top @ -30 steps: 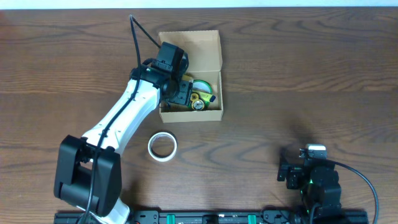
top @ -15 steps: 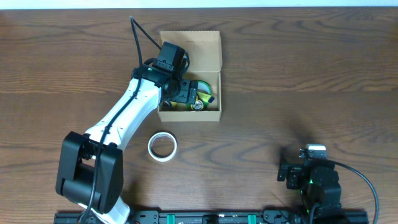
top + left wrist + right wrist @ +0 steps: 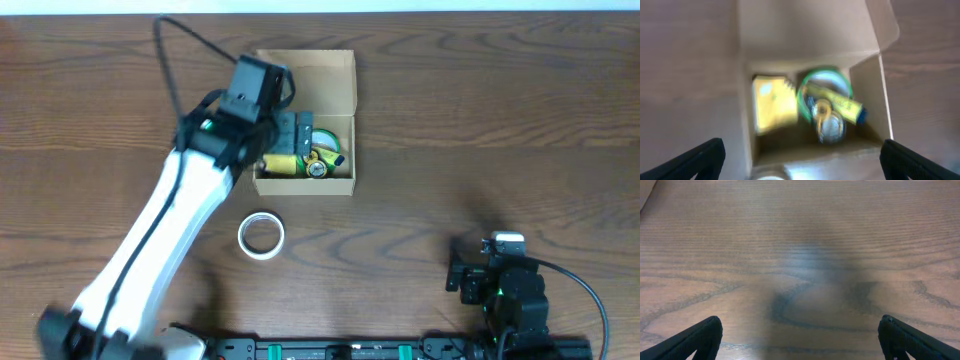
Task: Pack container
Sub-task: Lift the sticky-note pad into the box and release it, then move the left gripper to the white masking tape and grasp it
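Overhead, the container [image 3: 306,185] sits on the wooden table [image 3: 470,130], left of centre and toward the far edge, with its flap lid [image 3: 305,78] folded back and open on the far side. My left pincer [image 3: 291,133] hangs above the box's left half. Through the left wrist camera, blurred as it is, I see my two fingertips [image 3: 697,159] at the bottom corners of the view, spread wide with nothing gripped between them. Below them, inside the box, a yellow pad [image 3: 772,102] lies against the left wall with a green tape roll [image 3: 826,76] beside it. A yellow tube [image 3: 837,104] with a dark blue end lies across that roll, and a small pale roll [image 3: 830,127] touches the tube nearer the front wall. A white tape roll [image 3: 261,236] lies flat on the table in front of the box, apart from it. My right pincer [image 3: 800,337] sits low near the table's front right, well apart from the box, its fingers likewise spread and holding nothing, with wood grain beneath.
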